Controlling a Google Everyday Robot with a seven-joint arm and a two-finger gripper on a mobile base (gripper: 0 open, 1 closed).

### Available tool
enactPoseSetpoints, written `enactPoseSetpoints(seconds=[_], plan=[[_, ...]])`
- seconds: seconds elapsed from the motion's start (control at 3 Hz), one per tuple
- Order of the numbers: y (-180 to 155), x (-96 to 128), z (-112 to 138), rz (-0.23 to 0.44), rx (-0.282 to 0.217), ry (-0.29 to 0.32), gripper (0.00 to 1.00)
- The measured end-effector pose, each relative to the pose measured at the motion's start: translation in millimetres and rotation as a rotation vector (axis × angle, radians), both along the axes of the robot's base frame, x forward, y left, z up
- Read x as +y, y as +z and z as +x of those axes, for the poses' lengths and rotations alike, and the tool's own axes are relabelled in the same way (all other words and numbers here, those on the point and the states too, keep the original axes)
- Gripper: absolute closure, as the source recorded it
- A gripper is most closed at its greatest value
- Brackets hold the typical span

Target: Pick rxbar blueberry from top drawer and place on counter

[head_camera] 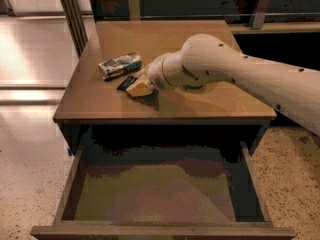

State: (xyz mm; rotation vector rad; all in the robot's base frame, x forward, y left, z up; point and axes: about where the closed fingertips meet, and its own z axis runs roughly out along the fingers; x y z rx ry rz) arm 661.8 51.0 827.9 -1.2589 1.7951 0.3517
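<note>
Camera view: the gripper (136, 87) sits low over the counter (210, 106) just right of the can (120, 65), the bar (126, 82) poking out at its tip on the can's near side; whether it grips the bar or merely touches it, I cannot tell. Withdrawing carelessly could drag the bar along or nudge the can rolling, both lying so close.

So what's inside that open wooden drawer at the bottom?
In the wide brown wooden drawer only its olive-brown floor shows; the back strip is dark under the brown wooden tabletop, so unseen. The robot's pincer is over that tabletop, by a small dark wrapped bar.
</note>
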Motion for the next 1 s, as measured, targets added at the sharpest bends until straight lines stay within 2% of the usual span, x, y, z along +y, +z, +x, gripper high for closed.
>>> enactPoseSetpoints(seconds=[1.0], plan=[[-0.7, 2.4, 0.5, 0.002, 0.007, -0.003, 0.11]])
